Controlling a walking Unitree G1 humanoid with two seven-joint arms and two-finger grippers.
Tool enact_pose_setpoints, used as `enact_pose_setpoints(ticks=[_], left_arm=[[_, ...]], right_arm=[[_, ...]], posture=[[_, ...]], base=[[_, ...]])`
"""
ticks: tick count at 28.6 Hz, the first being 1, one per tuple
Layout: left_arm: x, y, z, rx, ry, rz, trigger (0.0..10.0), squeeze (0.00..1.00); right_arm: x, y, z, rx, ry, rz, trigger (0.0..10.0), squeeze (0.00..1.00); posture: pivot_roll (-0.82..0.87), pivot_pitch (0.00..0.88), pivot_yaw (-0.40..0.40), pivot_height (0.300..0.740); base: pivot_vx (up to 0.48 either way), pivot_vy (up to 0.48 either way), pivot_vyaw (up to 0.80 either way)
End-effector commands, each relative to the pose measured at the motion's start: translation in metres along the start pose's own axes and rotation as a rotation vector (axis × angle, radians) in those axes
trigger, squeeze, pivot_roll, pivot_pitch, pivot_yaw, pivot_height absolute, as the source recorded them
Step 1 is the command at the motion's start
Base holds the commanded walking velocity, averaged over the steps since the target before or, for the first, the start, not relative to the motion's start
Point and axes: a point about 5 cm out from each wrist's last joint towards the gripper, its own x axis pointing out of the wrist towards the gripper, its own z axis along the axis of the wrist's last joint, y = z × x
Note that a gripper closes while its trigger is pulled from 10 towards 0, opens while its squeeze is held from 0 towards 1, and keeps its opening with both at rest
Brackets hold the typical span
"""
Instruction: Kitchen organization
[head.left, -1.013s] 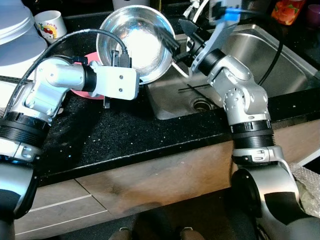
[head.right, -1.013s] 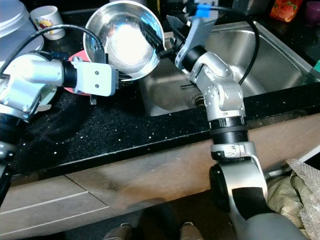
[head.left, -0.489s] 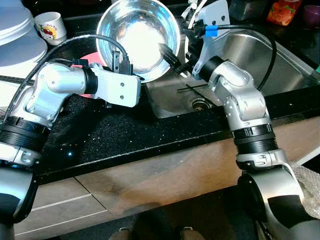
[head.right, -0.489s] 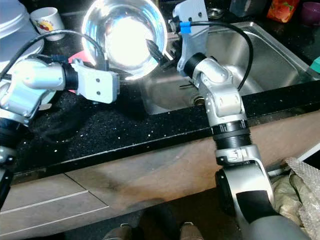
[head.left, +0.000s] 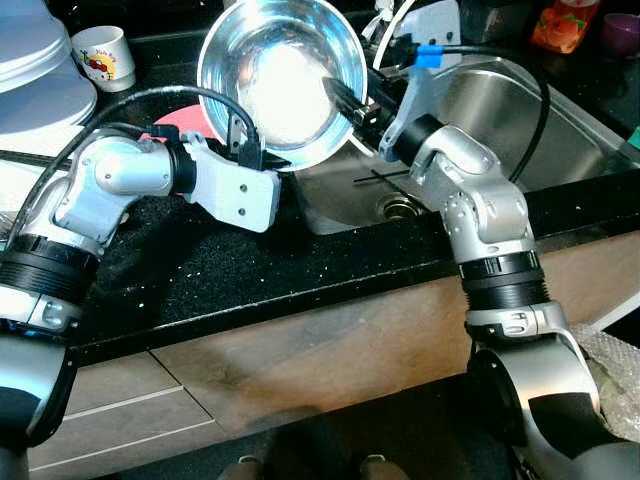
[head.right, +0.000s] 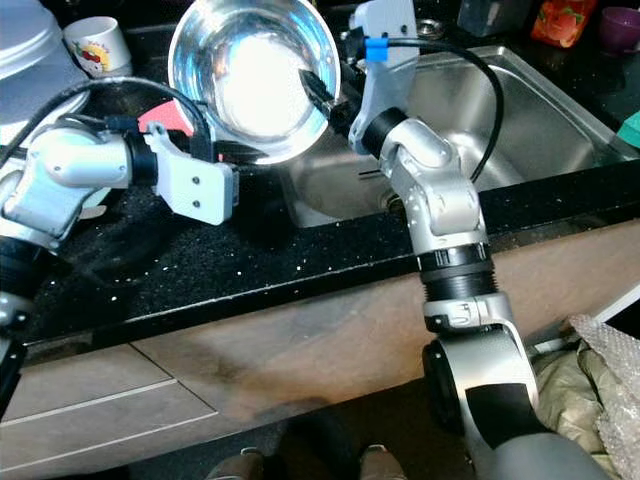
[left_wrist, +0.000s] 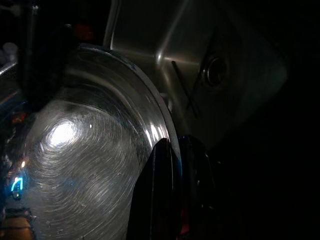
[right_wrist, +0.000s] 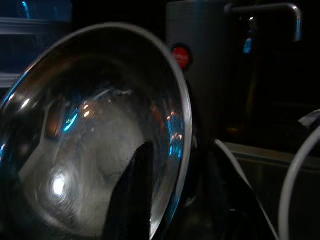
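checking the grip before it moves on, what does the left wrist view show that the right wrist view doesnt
Left wrist view: the left gripper pinching the bowl rim, one finger each side, with the sink and its drain behind. Right wrist view: the right gripper straddling the rim at the bowl's right side, a grey appliance with a red button behind. Both share the shiny steel bowl, held at its rim.
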Motion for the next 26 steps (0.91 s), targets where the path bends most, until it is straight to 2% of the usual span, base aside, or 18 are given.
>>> enact_pose_setpoints(ticks=[1, 18, 19, 21, 26], left_arm=[[-0.005, 0.004, -0.001, 0.038, 0.002, 0.036, 0.0, 0.0], [-0.005, 0.003, -0.007, 0.04, 0.006, 0.051, 0.0, 0.0], [-0.006, 0.006, -0.008, 0.014, 0.005, 0.075, 10.0, 1.0], [-0.006, 0.01, -0.008, -0.016, 0.005, 0.103, 10.0, 1.0], [-0.01, 0.02, -0.009, -0.005, 0.029, 0.177, 10.0, 1.0]], right_arm=[[-0.003, 0.001, -0.008, 0.016, 0.031, 0.0, 0.0, 0.0], [-0.002, 0.0, -0.007, 0.032, 0.026, -0.005, 0.0, 0.0], [-0.002, -0.001, -0.006, 0.032, 0.025, -0.01, 0.0, 0.0], [-0.003, -0.002, -0.006, 0.034, 0.022, -0.017, 0.0, 0.0], [-0.003, -0.009, -0.003, 0.035, 0.013, -0.054, 0.0, 0.0]], posture=[[0.07, 0.088, 0.012, 0.74], [0.07, 0.091, 0.011, 0.74], [0.07, 0.096, 0.013, 0.74], [0.07, 0.096, 0.013, 0.74], [0.07, 0.104, 0.013, 0.74]], base=[[0.0, 0.0, 0.0], [0.0, 0.0, 0.0], [0.0, 0.0, 0.0], [0.0, 0.0, 0.0], [0.0, 0.0, 0.0]])
